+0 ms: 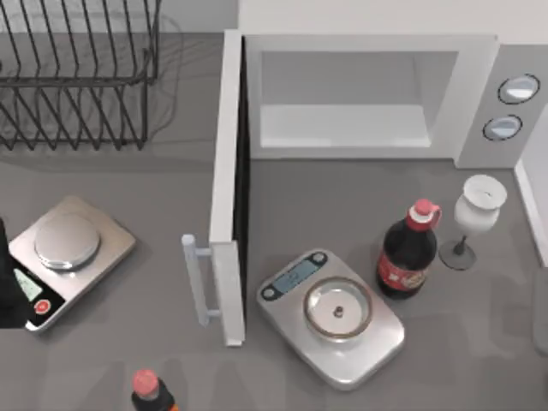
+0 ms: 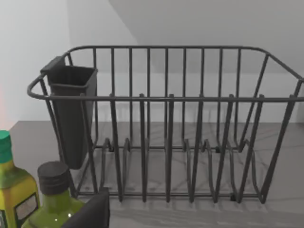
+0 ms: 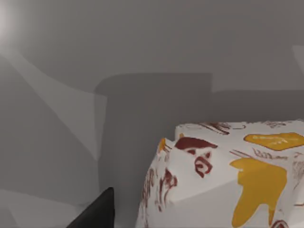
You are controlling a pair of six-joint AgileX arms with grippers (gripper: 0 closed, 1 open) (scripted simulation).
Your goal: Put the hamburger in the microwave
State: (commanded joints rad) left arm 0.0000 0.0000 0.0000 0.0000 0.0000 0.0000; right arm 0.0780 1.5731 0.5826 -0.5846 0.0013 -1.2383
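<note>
The microwave [image 1: 475, 94] stands at the back of the table, a white box with a pale grey cavity [image 1: 342, 124]. Its door [image 1: 227, 171] is swung wide open toward the front, and the bar handle [image 1: 199, 278] faces left. Two round dials [image 1: 511, 107] sit on its right panel. The hamburger [image 3: 223, 180], in white wrapping printed red and yellow, lies close in the right wrist view. A dark part of my right gripper [image 3: 95, 211] is just beside it. My left arm [image 1: 7, 282] is parked at the table's left edge.
A dark wire dish rack [image 1: 77, 77] stands back left. One kitchen scale [image 1: 68, 257] lies at the left, another [image 1: 330, 317] in front of the microwave. A cola bottle [image 1: 407, 257] and wine glass [image 1: 475, 214] stand at the right. Another bottle [image 1: 147, 392] is at the front.
</note>
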